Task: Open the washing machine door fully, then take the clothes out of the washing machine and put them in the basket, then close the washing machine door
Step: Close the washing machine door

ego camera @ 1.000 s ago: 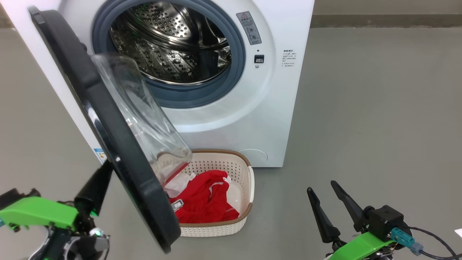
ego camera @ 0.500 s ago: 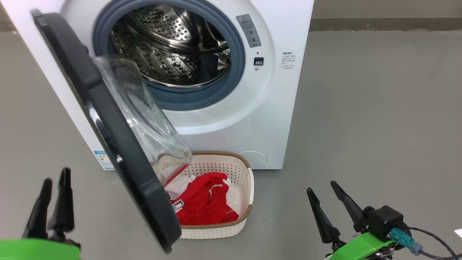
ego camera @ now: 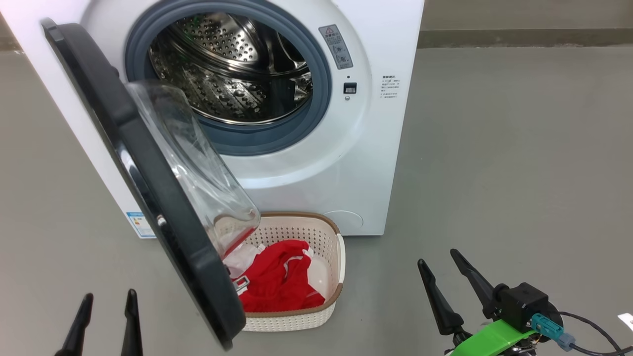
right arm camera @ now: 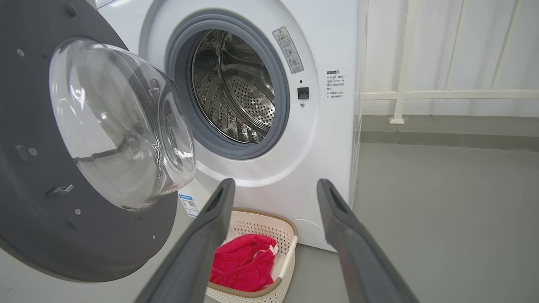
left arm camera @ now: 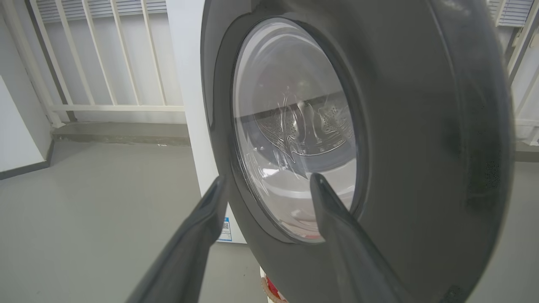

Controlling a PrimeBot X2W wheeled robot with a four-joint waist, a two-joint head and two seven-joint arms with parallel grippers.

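The grey floor (ego camera: 494,173) carries everything here. The washing machine (ego camera: 316,188) stands on it as a white box. Its grey rubber ring (ego camera: 319,113) frames a perforated steel drum (ego camera: 232,64), and no fabric shows in the part of the drum that is visible. The washing machine door (ego camera: 143,183) is hinged on the left of the opening and stands swung out at an angle. Its black rim runs down toward the camera, and the clear glass bowl (ego camera: 198,173) bulges toward the machine.

The basket (ego camera: 296,319) sits on the floor just in front of the machine's lower front, below the opening. In the head view the door's lower edge and the bottom of the glass bowl overlap the basket's left part. Whether they touch it I cannot tell. The clothes (ego camera: 282,282) lie inside the basket as a bunched red heap with thin white stripes, and a white piece lies at their left.

The right gripper (ego camera: 437,257) hovers low over bare floor to the right of the basket, well apart from it. Its two dark fingers are spread and hold nothing. The left gripper (ego camera: 110,295) is on the outer side of the door, near the rim but clear of it. Its fingers are also apart and empty. In its wrist view they point at the door's outer face.

A small blue label (ego camera: 136,223) sits on the machine's lower left corner.
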